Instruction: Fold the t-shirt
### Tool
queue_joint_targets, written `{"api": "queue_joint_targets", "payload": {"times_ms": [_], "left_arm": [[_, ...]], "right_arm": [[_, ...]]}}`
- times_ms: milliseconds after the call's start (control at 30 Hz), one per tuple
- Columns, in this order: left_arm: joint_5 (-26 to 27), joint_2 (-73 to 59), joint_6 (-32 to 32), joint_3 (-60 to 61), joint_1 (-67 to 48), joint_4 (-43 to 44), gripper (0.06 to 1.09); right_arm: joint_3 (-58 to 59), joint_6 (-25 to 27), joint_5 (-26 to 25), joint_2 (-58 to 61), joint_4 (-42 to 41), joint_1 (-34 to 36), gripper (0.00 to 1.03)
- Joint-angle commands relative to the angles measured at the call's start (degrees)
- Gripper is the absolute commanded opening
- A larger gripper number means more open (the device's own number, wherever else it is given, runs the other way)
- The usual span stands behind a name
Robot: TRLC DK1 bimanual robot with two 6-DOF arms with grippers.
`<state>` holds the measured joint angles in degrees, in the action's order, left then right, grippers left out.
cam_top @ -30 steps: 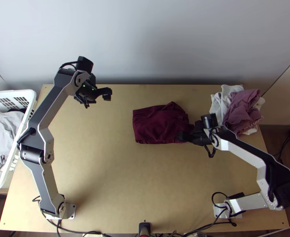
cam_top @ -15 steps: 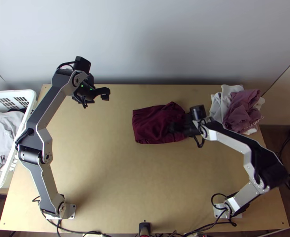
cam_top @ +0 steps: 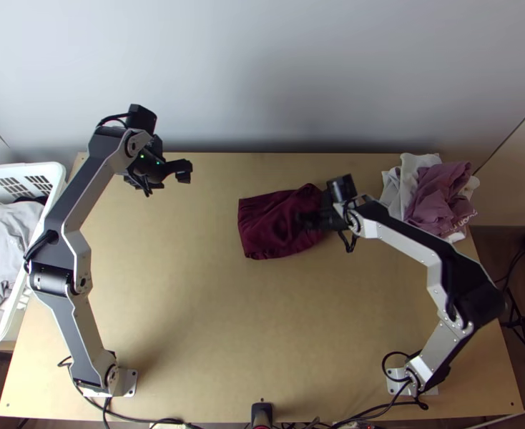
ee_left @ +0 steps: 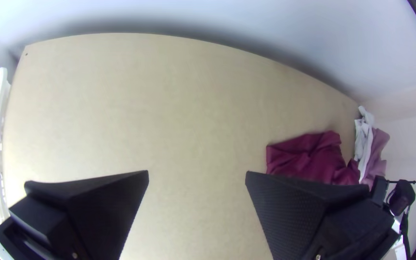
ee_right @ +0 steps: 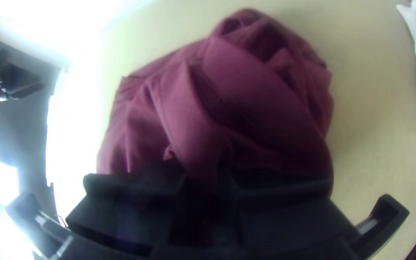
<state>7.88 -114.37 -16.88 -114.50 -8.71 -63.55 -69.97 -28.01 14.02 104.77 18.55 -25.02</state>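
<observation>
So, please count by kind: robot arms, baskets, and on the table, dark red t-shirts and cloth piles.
Black and silver-grey robot arms: 2
White plastic basket: 1
Dark red cloth t-shirt: 1
Mauve and white cloth pile: 1
Total: 5

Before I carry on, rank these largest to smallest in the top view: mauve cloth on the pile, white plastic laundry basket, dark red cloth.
1. White plastic laundry basket, cut off by the view's edge
2. Dark red cloth, partly behind the right gripper
3. Mauve cloth
</observation>
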Motion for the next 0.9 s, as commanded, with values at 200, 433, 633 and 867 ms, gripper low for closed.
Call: {"api": "queue_joint_targets", "payload": {"times_ms": [200, 433, 633, 867], "left_arm": [[0.2, 1.8, 0.7, 2.5, 2.3, 0.0, 1.04], [0.2, 3.2, 1.3, 4.0, 3.1, 0.0, 1.04], [0.2, 4.4, 1.9, 5.0, 3.5, 0.0, 1.04], [0.2, 6.4, 1.9, 7.4, 3.7, 0.0, 1.04]], "right_arm": [[-6.2, 3.2, -5.9, -8.4, 1.1, 0.1, 0.03], [-11.4, 4.9, -7.8, -10.4, 0.8, 2.2, 0.03], [-17.9, 6.1, -7.8, -9.8, 0.8, 6.9, 0.03], [-25.8, 10.1, -7.7, -7.7, 3.3, 15.3, 0.03]]}}
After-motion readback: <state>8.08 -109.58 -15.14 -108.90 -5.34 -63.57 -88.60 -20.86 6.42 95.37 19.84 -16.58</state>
